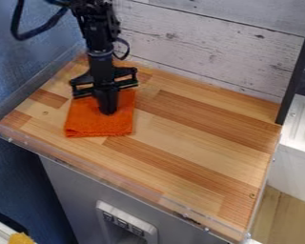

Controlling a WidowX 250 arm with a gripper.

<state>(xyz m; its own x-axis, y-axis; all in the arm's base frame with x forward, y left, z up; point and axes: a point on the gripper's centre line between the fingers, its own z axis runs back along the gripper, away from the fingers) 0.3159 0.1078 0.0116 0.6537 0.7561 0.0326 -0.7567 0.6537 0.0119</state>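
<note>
The black gripper point(107, 112) points straight down over an orange cloth point(97, 125), at the left of the wooden surface. Its two fingers are together in one dark column, so it looks shut. The fingertips are at or just above the middle of the cloth; whether they touch it cannot be told. Folded into a rough square, the cloth lies flat, and its upper part is partly hidden behind the gripper.
The wooden work surface point(193, 147) has a low clear rim point(110, 174) along its front and left edges. A whitewashed plank wall point(206, 47) stands behind it, with a dark upright post point(297, 71) at the back right corner. A white unit point(298, 128) is beyond the right edge.
</note>
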